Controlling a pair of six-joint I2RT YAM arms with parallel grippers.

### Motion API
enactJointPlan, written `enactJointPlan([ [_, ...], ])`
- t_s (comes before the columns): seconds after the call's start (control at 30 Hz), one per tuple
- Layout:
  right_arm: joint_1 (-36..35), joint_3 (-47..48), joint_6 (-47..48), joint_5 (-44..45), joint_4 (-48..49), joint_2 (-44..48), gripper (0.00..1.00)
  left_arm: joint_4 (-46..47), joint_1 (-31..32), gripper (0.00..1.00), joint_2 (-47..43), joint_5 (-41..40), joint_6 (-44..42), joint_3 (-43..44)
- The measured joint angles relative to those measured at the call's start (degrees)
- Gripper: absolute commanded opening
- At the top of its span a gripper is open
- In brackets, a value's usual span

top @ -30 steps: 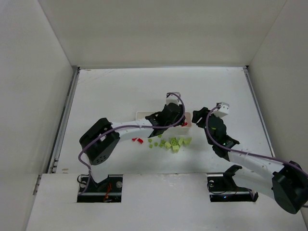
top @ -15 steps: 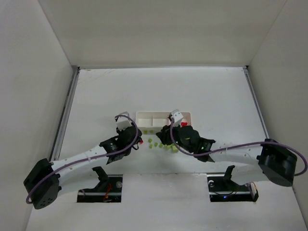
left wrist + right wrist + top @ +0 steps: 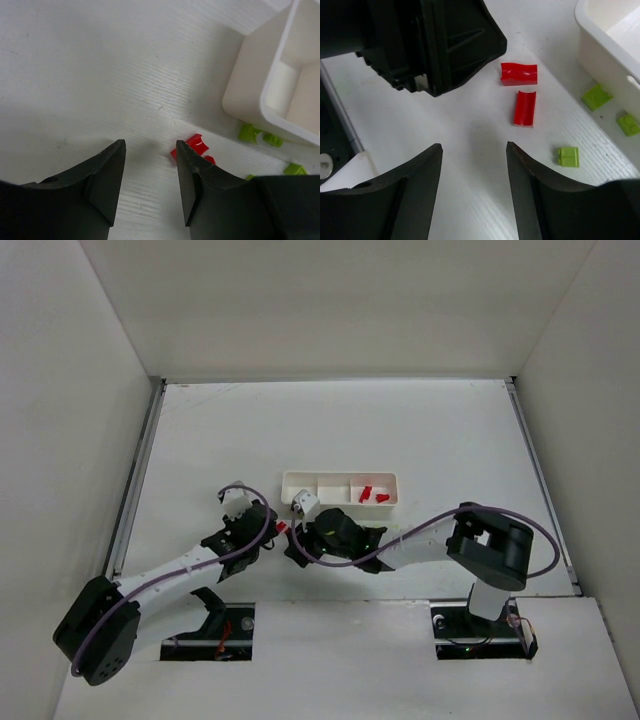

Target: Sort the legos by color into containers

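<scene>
Two red legos [image 3: 519, 73] [image 3: 525, 108] lie on the table just left of the white tray [image 3: 340, 478]; the left wrist view shows them beside my right finger [image 3: 195, 144]. Several lime green legos [image 3: 568, 156] [image 3: 248, 133] lie along the tray's near wall; in the top view my right arm hides them. Two red legos [image 3: 365, 494] lie in the tray's right compartment. My left gripper [image 3: 270, 533] [image 3: 150, 146] is open and empty, just left of the loose red legos. My right gripper [image 3: 297, 543] [image 3: 474, 146] is open and empty, facing the left gripper [image 3: 440, 45], with the red legos just beyond its fingertips.
The two grippers are close together, nearly tip to tip, in front of the tray's left end [image 3: 605, 40]. The tray's left and middle compartments look empty. White walls enclose the table on three sides.
My right gripper has swung left across the green legos to the red ones. My left arm came back from the tray's right compartment earlier and has since shifted only slightly.
</scene>
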State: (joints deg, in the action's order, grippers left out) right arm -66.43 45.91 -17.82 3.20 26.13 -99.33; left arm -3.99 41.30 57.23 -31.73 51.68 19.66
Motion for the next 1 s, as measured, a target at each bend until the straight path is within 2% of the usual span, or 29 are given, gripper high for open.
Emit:
enactJointPlan([
  [0.13, 0.98, 1.25, -0.66, 2.19, -0.11, -2.67, 0.56, 1.92, -4.72, 0.41, -1.01, 3.82, 0.63, -2.23],
  [0.33, 2.51, 1.4, -1.03, 6.67, -0.2, -3.13, 0.56, 4.39, -11.76, 0.42, -7.65, 10.32, 1.07, -5.9],
  [0.57, 2.51, 5.14, -1.01, 7.76, -0.59, -7.56, 0.55, 6.34, -14.51, 0.42, -9.88, 15.26, 1.14, -8.04],
  [0.67, 2.51, 6.62, -0.92, 7.8, -1.03, -8.96, 0.45, 6.51, -14.91, 0.41, -11.19, 16.41, 1.14, -9.29],
  [0.8, 2.51, 7.26, -1.01, 8.39, -1.38, -9.6, 0.26, 6.38, -14.97, 0.41, -13.22, 17.62, 0.94, -9.81],
  [0.9, 2.51, 7.34, -1.25, 9.05, -1.64, -9.64, 0.21, 6.4, -14.62, 0.44, -15.43, 18.16, 0.48, -9.84],
  [1.0, 2.51, 6.88, -1.44, 9.29, -2.14, -8.72, 0.21, 6.49, -13.88, 0.46, -16.79, 18.32, -0.35, -9.84],
])
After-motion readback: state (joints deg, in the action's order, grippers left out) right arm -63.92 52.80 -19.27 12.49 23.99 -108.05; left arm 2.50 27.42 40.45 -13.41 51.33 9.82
